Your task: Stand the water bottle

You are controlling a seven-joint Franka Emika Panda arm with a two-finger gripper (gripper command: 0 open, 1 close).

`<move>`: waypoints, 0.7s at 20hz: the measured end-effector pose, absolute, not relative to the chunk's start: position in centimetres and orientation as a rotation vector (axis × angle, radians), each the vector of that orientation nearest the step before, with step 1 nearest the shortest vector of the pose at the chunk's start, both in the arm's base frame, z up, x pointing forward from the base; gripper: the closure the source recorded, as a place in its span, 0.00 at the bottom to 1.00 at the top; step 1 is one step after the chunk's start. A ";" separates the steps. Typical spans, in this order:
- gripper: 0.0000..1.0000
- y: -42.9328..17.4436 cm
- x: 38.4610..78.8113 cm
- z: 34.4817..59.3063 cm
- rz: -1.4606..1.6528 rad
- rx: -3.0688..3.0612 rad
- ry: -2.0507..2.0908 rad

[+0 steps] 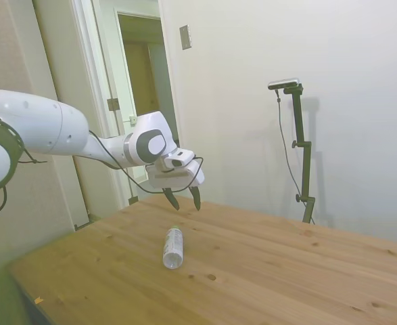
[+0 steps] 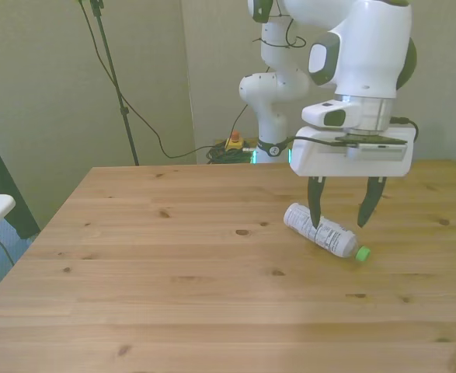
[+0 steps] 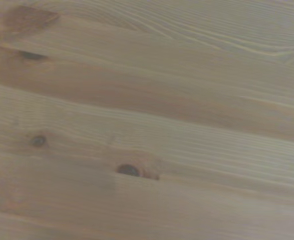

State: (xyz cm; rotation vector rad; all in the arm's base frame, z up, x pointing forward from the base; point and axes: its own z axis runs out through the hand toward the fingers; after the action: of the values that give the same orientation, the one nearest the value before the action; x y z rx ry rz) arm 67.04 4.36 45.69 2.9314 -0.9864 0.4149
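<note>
The water bottle [image 2: 323, 231] lies on its side on the knotty wooden table [image 2: 173, 264]; the gripper [image 2: 342, 224] hangs above it, fingers spread apart, pale walls behind.

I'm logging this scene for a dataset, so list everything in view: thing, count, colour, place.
water bottle: one, clear with a white label and green cap, lying on its side toward the front view's right.
table: one, light wood with dark knots, under everything.
cables: a few, dark, behind the table's far edge.
door: one, pale, behind the arm in the side view.
arm: one, white.
gripper: one, dark fingers, open, above the bottle.
</note>
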 end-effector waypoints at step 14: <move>0.00 7.3 67.9 42.0 0.259 3.024 -0.829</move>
State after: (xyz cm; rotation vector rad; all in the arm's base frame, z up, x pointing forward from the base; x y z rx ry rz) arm 67.94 7.29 41.96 3.0240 -0.8291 0.2590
